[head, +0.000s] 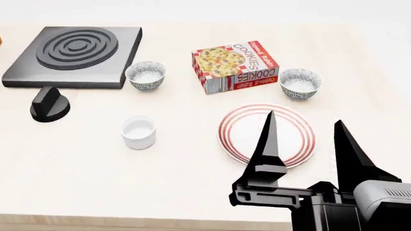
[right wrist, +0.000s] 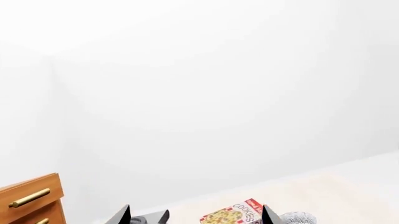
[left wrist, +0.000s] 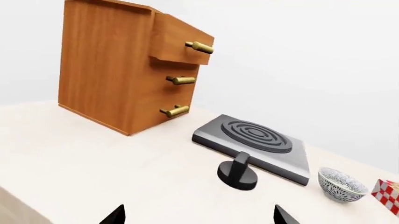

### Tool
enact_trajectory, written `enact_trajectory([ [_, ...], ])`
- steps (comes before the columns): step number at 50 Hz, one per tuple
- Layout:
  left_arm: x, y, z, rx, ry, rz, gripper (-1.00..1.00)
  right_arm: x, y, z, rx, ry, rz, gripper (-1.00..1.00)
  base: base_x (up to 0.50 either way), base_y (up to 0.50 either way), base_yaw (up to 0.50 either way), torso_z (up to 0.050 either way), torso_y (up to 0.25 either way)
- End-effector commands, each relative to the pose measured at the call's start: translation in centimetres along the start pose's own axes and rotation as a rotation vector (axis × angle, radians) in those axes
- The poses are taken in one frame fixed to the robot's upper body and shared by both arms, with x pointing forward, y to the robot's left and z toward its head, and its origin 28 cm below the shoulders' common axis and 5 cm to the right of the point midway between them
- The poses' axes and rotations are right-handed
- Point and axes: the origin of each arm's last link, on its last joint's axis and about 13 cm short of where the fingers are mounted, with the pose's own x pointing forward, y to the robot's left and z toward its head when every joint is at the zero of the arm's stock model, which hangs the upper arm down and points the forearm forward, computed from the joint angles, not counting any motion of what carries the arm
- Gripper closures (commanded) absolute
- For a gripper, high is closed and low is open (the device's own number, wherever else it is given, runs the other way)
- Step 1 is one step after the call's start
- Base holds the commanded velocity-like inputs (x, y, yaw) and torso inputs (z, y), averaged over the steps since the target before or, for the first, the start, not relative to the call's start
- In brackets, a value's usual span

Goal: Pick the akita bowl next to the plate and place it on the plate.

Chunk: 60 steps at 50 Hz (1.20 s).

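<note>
Right gripper (head: 303,126) spread wide, holding nothing, its black fingers raised over the near edge of the plate (head: 239,142). Akita bowl (head: 300,83) sits upright on the table (head: 90,183) just beyond the plate's far right rim, apart from it. Cookies box (head: 234,66) lies beyond the plate, left of that bowl. Second patterned bowl (head: 146,75) and stove burner (head: 74,55) lie far left of the plate; white cup (head: 138,132) nearer. Left gripper (left wrist: 198,217): only two fingertips show, set apart.

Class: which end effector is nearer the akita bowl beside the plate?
Right. The right end effector hovers over the plate, just short of the akita bowl; the left is outside the head view.
</note>
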Motion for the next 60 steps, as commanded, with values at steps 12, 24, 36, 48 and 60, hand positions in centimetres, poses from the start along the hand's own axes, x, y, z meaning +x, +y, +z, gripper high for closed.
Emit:
enact_trajectory([
  [12, 0.04, 0.02, -0.06, 0.005, 0.001, 0.001, -1.00, 0.06, 0.00, -0.04, -0.003, 0.004, -0.003, -1.00, 0.00, -0.25, 0.00, 0.000, 0.000],
  [24, -0.03, -0.01, -0.03, 0.006, 0.001, 0.001, -1.00, 0.01, -0.20, -0.20, -0.005, 0.005, -0.004, -1.00, 0.00, -0.25, 0.00, 0.000, 0.000],
  [36, -0.04, -0.02, 0.00, 0.007, 0.000, 0.001, -1.00, -0.03, -0.15, -0.18, -0.005, 0.006, -0.003, -1.00, 0.00, -0.25, 0.00, 0.000, 0.000],
  [48, -0.01, -0.01, -0.11, 0.008, -0.001, -0.001, -1.00, 0.00, -0.05, -0.27, -0.025, 0.023, 0.011, -1.00, 0.00, -0.04, 0.00, 0.000, 0.000],
  [60, -0.02, -0.04, -0.04, 0.010, -0.002, -0.001, -1.00, 0.04, -0.03, -0.39, -0.015, 0.026, 0.021, -1.00, 0.41, 0.00, 0.00, 0.000, 0.000],
])
